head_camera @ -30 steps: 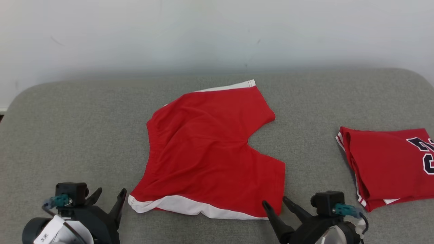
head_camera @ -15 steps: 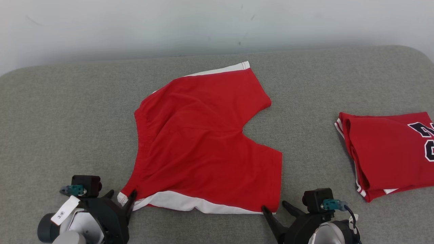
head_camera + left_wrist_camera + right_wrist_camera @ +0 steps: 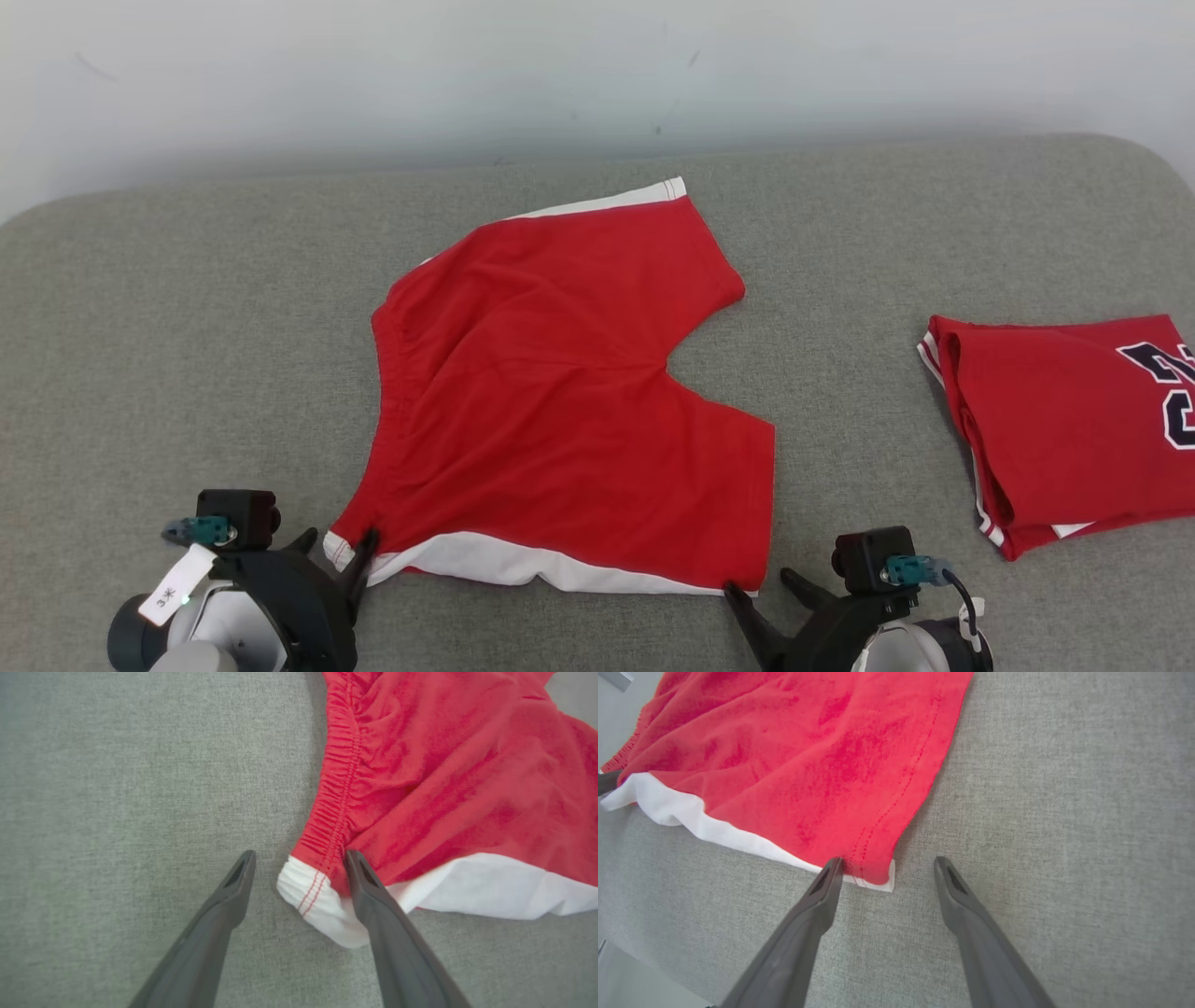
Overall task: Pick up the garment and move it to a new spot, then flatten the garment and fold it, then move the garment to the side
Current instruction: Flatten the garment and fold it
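The garment is a pair of red shorts with white side trim, spread flat on the grey padded surface. My left gripper is open at the near-left waistband corner. In the left wrist view that corner lies between the two fingers of the left gripper, whose right finger rests on the cloth. My right gripper is open at the near-right leg hem corner. In the right wrist view the hem corner sits between the fingers of the right gripper, by the left fingertip.
A second red garment with dark lettering lies folded at the right edge of the surface. A pale wall runs behind. Bare grey surface stretches to the left and between the two garments.
The head camera has shifted, so the whole scene sits differently. My left gripper has closed in on the waistband corner and now straddles it. The right gripper stays at the hem corner.
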### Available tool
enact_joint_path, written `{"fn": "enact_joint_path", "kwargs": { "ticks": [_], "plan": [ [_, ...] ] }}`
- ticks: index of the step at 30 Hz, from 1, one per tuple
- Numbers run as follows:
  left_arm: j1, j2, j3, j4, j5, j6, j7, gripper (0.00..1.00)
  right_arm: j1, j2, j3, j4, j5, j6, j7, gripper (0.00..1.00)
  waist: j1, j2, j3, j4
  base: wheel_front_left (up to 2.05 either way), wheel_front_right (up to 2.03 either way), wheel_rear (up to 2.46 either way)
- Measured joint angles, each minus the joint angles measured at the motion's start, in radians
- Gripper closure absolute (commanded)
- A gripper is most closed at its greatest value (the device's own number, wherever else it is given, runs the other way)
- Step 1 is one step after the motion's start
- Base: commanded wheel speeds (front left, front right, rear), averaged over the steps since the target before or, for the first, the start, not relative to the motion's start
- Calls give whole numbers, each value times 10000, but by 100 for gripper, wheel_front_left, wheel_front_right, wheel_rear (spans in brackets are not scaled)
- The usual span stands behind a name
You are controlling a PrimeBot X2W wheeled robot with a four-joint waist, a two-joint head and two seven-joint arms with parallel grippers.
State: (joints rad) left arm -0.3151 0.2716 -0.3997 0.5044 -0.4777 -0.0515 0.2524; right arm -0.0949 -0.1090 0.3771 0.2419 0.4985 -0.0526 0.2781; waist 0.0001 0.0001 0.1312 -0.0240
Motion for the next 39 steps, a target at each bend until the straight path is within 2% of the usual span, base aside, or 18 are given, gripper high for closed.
{"fn": "enact_joint_path", "kwargs": {
  "ticks": [15, 20, 23, 24, 26, 27, 28, 29, 30, 31, 32, 33, 34, 35, 36, 37, 39],
  "plan": [
    [486, -33, -58, 13, -378, -121, -65, 0, 246, -6, 38, 92, 115, -2, 125, 0, -2, 0, -439, 234, 0, 0, 0],
    [453, -94, -73, 75, -387, -201, -65, 4, 222, 21, 82, 117, 115, 0, 127, 0, -2, 0, -411, 250, 0, 0, 0],
    [442, -94, -67, 88, -389, -203, -65, 18, 180, 48, 102, 123, 115, -2, 127, 0, -2, 0, -368, 246, 0, 0, 0],
    [440, -94, -63, 90, -389, -203, -67, 22, 151, 59, 113, 130, 115, 0, 127, 2, -2, 0, -342, 238, 0, 0, 0],
    [425, -96, -63, 107, -391, -203, -67, 36, 33, 77, 119, 167, 115, -2, 127, 9, -2, 0, -283, 223, 0, 0, 0],
    [403, -96, -63, 117, -391, -203, -67, 38, -2, 86, 109, 161, 115, -2, 123, 9, -1, 0, -256, 217, 0, 0, 0],
    [391, -96, -61, 111, -391, -203, -67, 50, -1, 90, 109, 159, 115, -2, 125, 20, -2, 0, -227, 215, 0, 0, 0],
    [385, -98, -61, 111, -391, -203, -67, 52, 0, 92, 109, 159, 115, -2, 123, 25, -2, 0, -190, 213, 0, 0, 0],
    [375, -102, -63, 111, -391, -203, -67, 54, -2, 96, 107, 161, 115, -2, 123, 37, -2, -1, -152, 214, 0, 0, 0],
    [356, -109, -63, 111, -391, -205, -67, 59, -3, 102, 104, 169, 115, -4, 123, 56, -2, 0, -114, 215, 0, 0, 0],
    [329, -117, -65, 115, -391, -205, -67, 65, -7, 105, 102, 184, 117, -6, 123, 69, -1, 0, -79, 217, 0, 0, 0],
    [282, -123, -71, 140, -391, -207, -67, 73, -17, 105, 100, 207, 115, -8, 121, 87, -1, -1, -48, 218, 0, 0, 0],
    [217, -130, -73, 178, -391, -207, -67, 77, -46, 105, 100, 232, 117, -8, 121, 100, -1, 0, -25, 220, 0, 0, 0],
    [187, -140, -73, 194, -391, -209, -67, 85, -81, 105, 100, 244, 117, -8, 121, 100, -1, 0, -12, 223, 0, 0, 0],
    [185, -161, -75, 207, -391, -211, -67, 85, -126, 104, 98, 249, 117, -10, 121, 100, -2, 0, -2, 227, 0, 0, 0],
    [185, -178, -79, 221, -391, -267, -69, 100, -158, 98, 90, 249, 117, -12, 121, 100, -1, -1, 7, 229, 0, 0, 0],
    [185, -178, -81, 247, -395, -286, -69, 100, -158, 82, 73, 257, 117, -12, 121, 100, -2, 0, 21, 233, 0, 0, 0]
  ]
}}
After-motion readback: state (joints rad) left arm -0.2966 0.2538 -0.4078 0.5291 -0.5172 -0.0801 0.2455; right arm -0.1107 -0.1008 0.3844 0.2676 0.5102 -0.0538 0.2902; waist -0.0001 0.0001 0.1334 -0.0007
